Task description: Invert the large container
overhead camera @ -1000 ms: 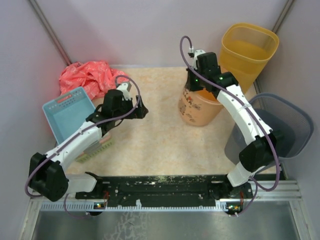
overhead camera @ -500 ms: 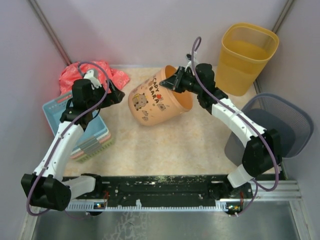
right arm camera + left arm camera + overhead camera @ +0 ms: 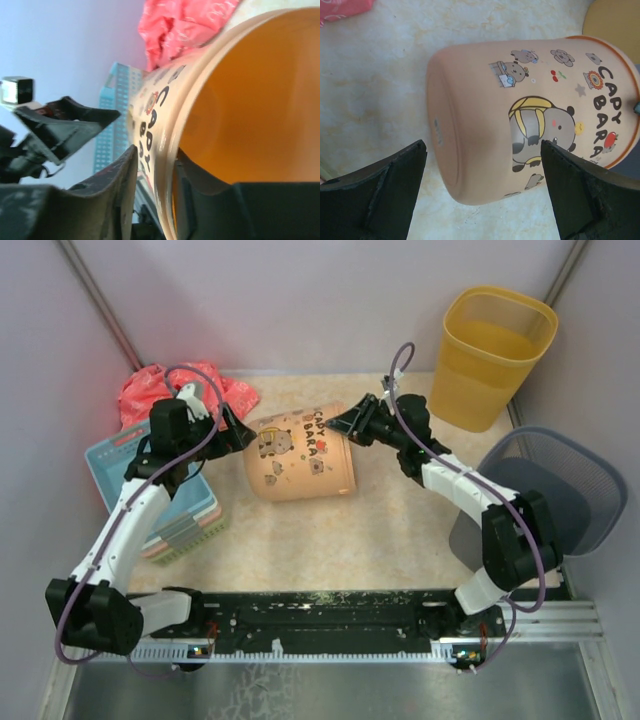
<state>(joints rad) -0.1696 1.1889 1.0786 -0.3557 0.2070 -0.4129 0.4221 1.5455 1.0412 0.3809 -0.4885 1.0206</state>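
Note:
The large container (image 3: 300, 455) is a peach tub with cartoon animal prints. It lies on its side mid-table, base to the left and mouth to the right. My right gripper (image 3: 345, 425) is at the mouth's upper rim. In the right wrist view its jaws (image 3: 156, 155) straddle the rim of the container (image 3: 240, 110), one finger inside and one outside, with a thin gap on the outer side. My left gripper (image 3: 235, 432) is open wide just left of the base. In the left wrist view the container's (image 3: 520, 125) base end lies between and beyond the left gripper's (image 3: 482, 145) spread fingers, untouched.
A yellow bin (image 3: 495, 350) stands at the back right. A grey mesh bin (image 3: 560, 490) sits on the table at its right edge. Stacked baskets, the top one blue (image 3: 130, 465), lie at the left with a red cloth (image 3: 160, 390) behind them.
The container went from upright at the right to lying on its side mid-table. My right gripper tipped it by the rim and has loosened. The left gripper swung to its base.

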